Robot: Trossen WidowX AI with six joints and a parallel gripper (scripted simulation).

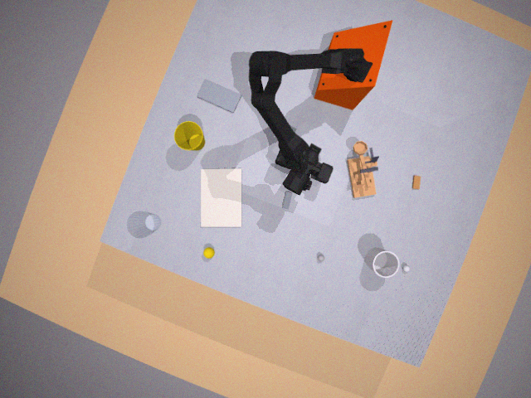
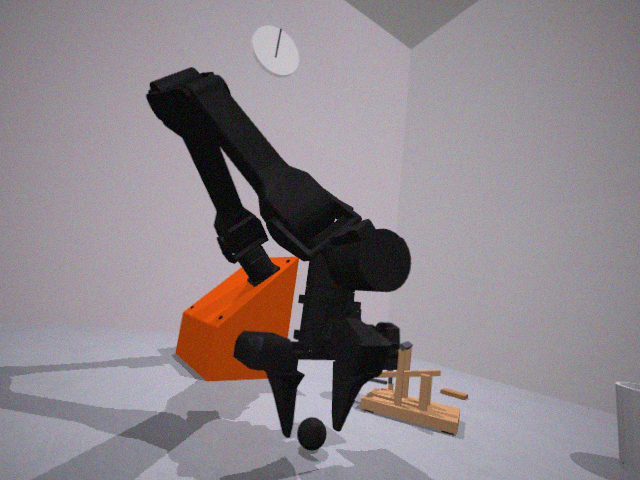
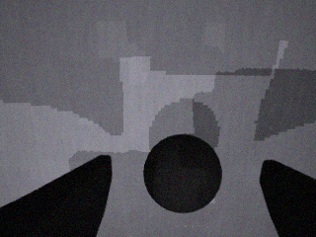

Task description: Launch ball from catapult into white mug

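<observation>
A black ball (image 2: 311, 435) (image 3: 183, 174) rests on the surface, its shadow beneath it; the arm hides it in the top view. My gripper (image 2: 313, 417) (image 3: 187, 168) points down, open, its fingertips just above the ball's level. In the wrist view the ball shows between the fingertips with a gap on each side. The wooden catapult (image 1: 364, 188) (image 2: 408, 410) stands beside the gripper, to its right, its round cup (image 1: 360, 148) empty at the upper end in the top view. The white mug (image 1: 386, 258) (image 2: 628, 428) stands upright at lower right, only partly in the exterior view.
The orange base (image 1: 343, 87) (image 2: 258, 335) is behind the arm. A yellow cup (image 1: 188, 134), a grey slab (image 1: 219, 95), a white panel (image 1: 221, 206) and a yellow ball (image 1: 208, 252) lie left. A wooden block (image 1: 416, 182) is beyond the catapult; a small white ball (image 1: 406, 268) is beside the mug.
</observation>
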